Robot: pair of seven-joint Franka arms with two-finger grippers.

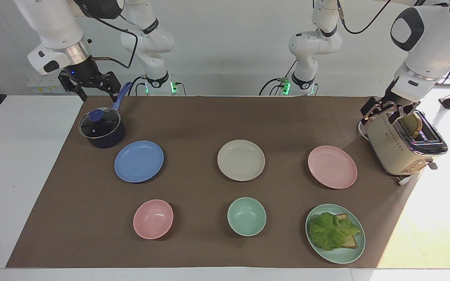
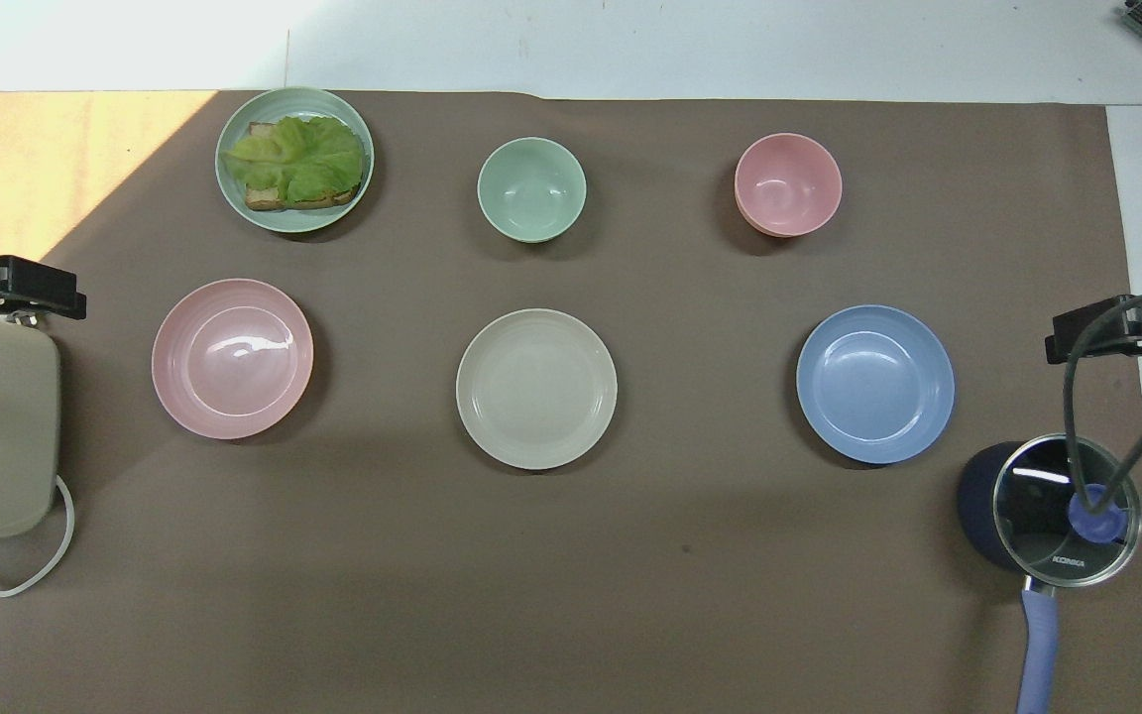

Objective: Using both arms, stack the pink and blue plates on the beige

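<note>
- The cream-beige round matte plate [image 1: 241, 160] lies bare at the middle of the brown table mat [image 1: 193, 117].
- The periwinkle-blue round plate [image 1: 139, 161] lies beside it toward the right arm's end, well apart, just beside a dark blue saucepan with a glass lid [image 1: 102, 128].
- The pastel-pink round plate [image 1: 332, 166] lies toward the left arm's end, near a cream toaster [image 1: 399, 146].
- Farther from the robots sit a small pink bowl [image 1: 153, 219], a mint-green bowl [image 1: 246, 216] and a mint-green plate [image 1: 335, 233] carrying toast and lettuce.
- The right gripper [image 1: 95, 95] hangs high near the blue plate — fingers spread, holding nothing.
- The left gripper [image 1: 390, 112] hangs over the toaster — jaws apart, empty.
</note>
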